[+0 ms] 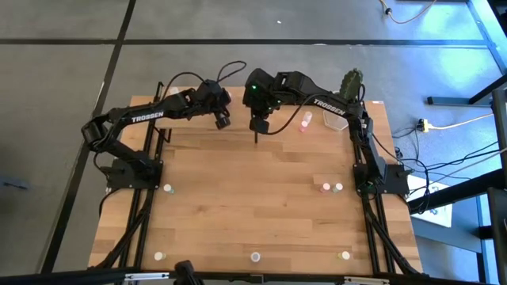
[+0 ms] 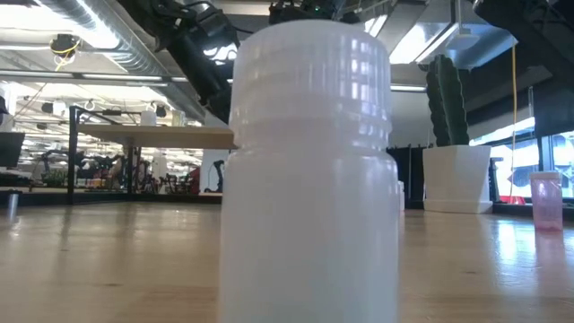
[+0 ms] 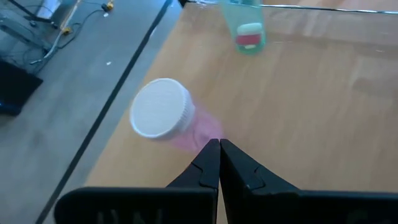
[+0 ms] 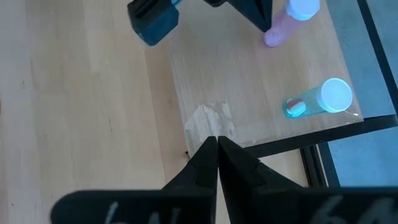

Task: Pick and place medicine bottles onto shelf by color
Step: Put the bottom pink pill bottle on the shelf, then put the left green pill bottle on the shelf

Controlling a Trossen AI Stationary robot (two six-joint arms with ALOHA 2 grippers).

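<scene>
A pink medicine bottle (image 3: 163, 116) with a white cap stands on the shelf (image 4: 205, 81), a light board on black posts at the table's far left. It also shows in the right wrist view as the pink bottle (image 4: 281, 25). A pale green bottle (image 3: 249, 30) stands upright on the board farther along. My left gripper (image 3: 219, 147) is shut, its tips at the pink bottle's base. My right gripper (image 4: 217, 142) is shut and hangs over the shelf's edge, touching nothing. In the high view the left gripper (image 1: 223, 120) and the right gripper (image 1: 257, 133) hang side by side. My left gripper touches the pink bottle's lower side (image 3: 198, 138) with the tips of its shut fingers. The fingers slant down at it from above. The bottle is not between them, and its bottom rests on the shelf board.
Several small bottles stand about the table, among them a pink one (image 1: 325, 187) at the right and a white one (image 1: 168, 188) at the left. A white bottle (image 2: 309, 170) fills the low view. A cactus in a white pot (image 1: 352, 81) stands at the far right.
</scene>
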